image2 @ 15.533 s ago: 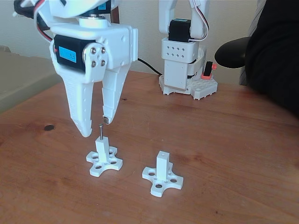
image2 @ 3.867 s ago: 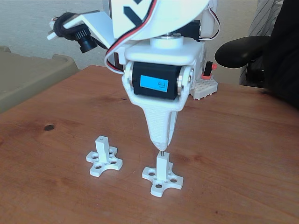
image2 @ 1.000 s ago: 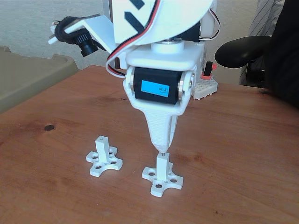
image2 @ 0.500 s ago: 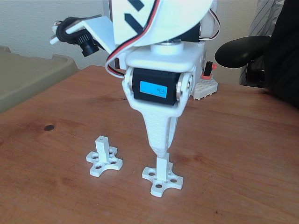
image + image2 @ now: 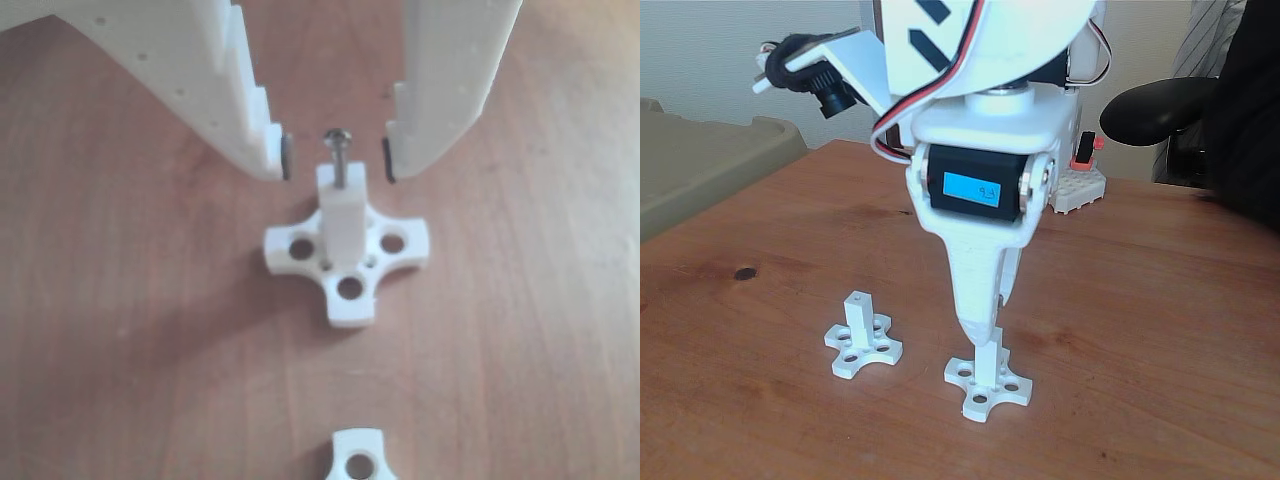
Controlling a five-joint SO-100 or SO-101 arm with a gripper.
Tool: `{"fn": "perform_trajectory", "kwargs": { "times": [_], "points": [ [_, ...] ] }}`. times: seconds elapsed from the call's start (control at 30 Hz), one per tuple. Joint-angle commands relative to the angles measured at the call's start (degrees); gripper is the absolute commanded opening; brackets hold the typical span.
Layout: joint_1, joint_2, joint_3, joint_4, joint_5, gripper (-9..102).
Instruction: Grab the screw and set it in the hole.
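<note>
In the other view, the silver screw [image 5: 339, 160] stands upright with its shank in the hole at the top of a white square post [image 5: 343, 225] on a cross-shaped base [image 5: 300, 247]. My gripper [image 5: 337, 160] is open, one fingertip on each side of the screw with a gap on both sides. In the fixed view the gripper [image 5: 983, 335] is seen side-on, its tips level with the top of the right post [image 5: 989, 368], and the screw is hidden behind them. A second post [image 5: 858, 318] with a bare hole [image 5: 858, 296] stands to the left.
Part of another cross base [image 5: 358, 458] shows at the bottom edge of the other view. In the fixed view a second arm's base [image 5: 1080, 185] stands at the back of the wooden table [image 5: 1160, 330]. A dark chair and sleeve [image 5: 1240, 110] are at the right, and a grey-green surface [image 5: 710, 170] is at the left.
The gripper has come down a little over the right post. The screw seen between tips and post earlier is now hidden behind the fingers in the fixed view.
</note>
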Motion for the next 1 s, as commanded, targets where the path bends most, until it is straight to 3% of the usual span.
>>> {"fn": "perform_trajectory", "kwargs": {
  "times": [0.0, 0.3, 0.7, 0.97],
  "points": [
    [1.76, 3.43, -5.1, 0.35, -0.97, 14],
    [4.66, 5.71, -5.8, 1.32, -2.64, 16],
    [5.54, 16.17, -0.79, 1.76, -4.57, -4],
    [6.33, 29.71, 11.16, 1.93, -4.66, -4]
  ]
}}
